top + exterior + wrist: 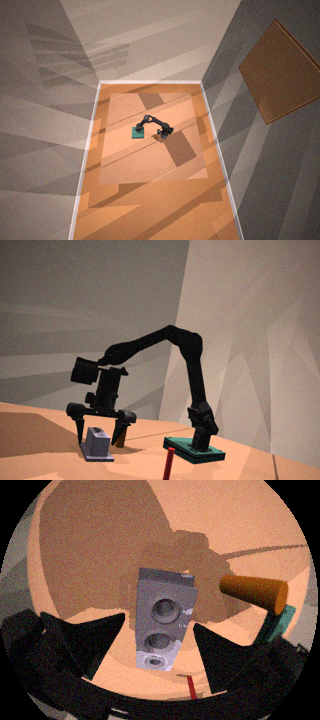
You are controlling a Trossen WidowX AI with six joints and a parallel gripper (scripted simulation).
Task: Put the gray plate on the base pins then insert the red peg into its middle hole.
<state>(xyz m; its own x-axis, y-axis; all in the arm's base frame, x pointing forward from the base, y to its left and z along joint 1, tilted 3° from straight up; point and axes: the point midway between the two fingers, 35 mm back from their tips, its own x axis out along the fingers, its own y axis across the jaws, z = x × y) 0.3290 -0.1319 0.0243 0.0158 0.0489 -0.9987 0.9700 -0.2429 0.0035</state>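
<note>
Gray plate (97, 446) (145, 622), a thick block w/ three holes, is at the L end of the ext. view, down on its thin base (99, 459), no gap seen btwn. them; base pins hidden. Gripper (163, 135) (96, 444) (160, 622) straddles it, pointing down, approx. fully open, holding nothing. Fingers stand on opp. sides of the plate, w/ floor visible btwn. each fingertip & plate in the wrist view, so no contact there. One tip is v. near the base's L edge in the ext. view; can't tell if touching. Next, going R: orange cylinder (156, 137) (120, 440) (255, 592), upright, partly behind the other finger in the ext. view, apart from plate & base. Then red peg (168, 464) (192, 687), approx. upright, well apart from the plate, bottom cut off by the ext. frame; plate's mid. hole has no peg. Far R: teal block (137, 134) (180, 446) (275, 625) under the arm's (160, 122) (155, 336) foot.
</note>
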